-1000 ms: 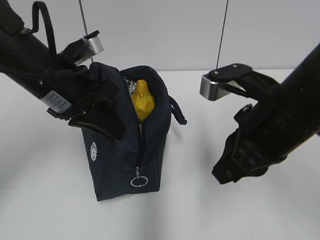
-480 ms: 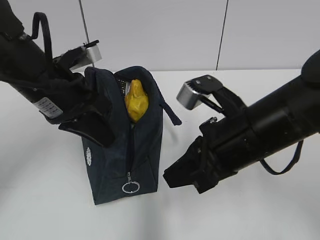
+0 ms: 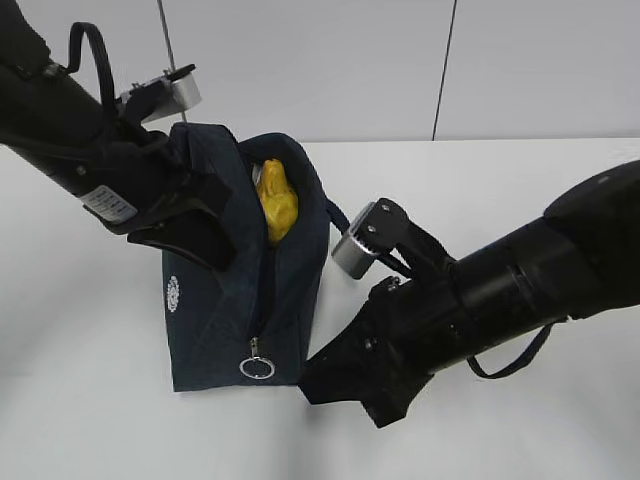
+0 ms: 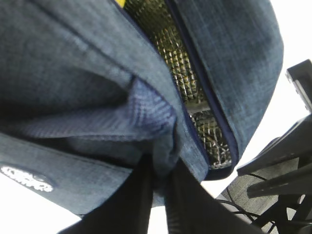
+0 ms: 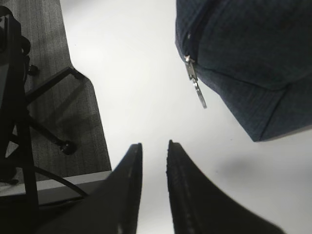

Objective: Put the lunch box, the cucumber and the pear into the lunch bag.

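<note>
right gripper [image 3: 325,375], black, low over the white bench [image 3: 520,430] in the foreground, just beside the lower right corner of the dark navy boxy fabric lunch bag [image 3: 225,320]. in the right wrist view its two black fingers [image 5: 127,168] stand a narrow gap apart with nothing between them, bench surface showing through; the bag's corner and a metal zipper pull [image 5: 196,90] hang ahead and to the right, not touched.

metal ring pull [image 3: 257,368] hangs at the bottom of the bag's front zipper, near the bench. bag stands upright, zipper open along the front and top, mouth gaping.

left gripper [image 3: 205,235] sits at the bag's upper left side. left wrist view: its fingers [image 4: 139,195] are pinched together on a fold of navy fabric at the rim (clamped, cloth bunched between them), with quilted silver lining [image 4: 187,83] exposed beyond.

yellow pear with brownish mottling [image 3: 275,200] sits inside the bag's open mouth, upper part visible above the zipper line. lunch box and cucumber not visible in any view.

behind: pale wall panels [image 3: 330,60].
</note>
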You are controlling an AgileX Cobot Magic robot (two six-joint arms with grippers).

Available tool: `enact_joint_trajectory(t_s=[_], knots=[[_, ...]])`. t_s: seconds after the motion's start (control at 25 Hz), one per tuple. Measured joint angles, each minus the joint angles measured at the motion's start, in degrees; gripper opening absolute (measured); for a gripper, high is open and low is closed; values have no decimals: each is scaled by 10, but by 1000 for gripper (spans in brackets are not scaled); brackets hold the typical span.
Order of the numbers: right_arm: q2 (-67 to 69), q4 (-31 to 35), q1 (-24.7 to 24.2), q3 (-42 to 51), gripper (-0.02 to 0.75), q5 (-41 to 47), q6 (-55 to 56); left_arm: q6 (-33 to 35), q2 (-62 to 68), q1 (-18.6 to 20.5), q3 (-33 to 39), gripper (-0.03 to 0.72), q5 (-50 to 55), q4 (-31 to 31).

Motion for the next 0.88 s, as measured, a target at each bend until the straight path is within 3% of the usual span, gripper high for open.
enact_joint_trajectory(t_s=[0.64, 0.88], knots=[[21, 129, 0, 38, 181, -19, -311, 0, 0, 0, 0, 3, -10, -10], [25, 172, 0, 38, 188, -20, -372, 0, 0, 0, 0, 3, -11, -10]])
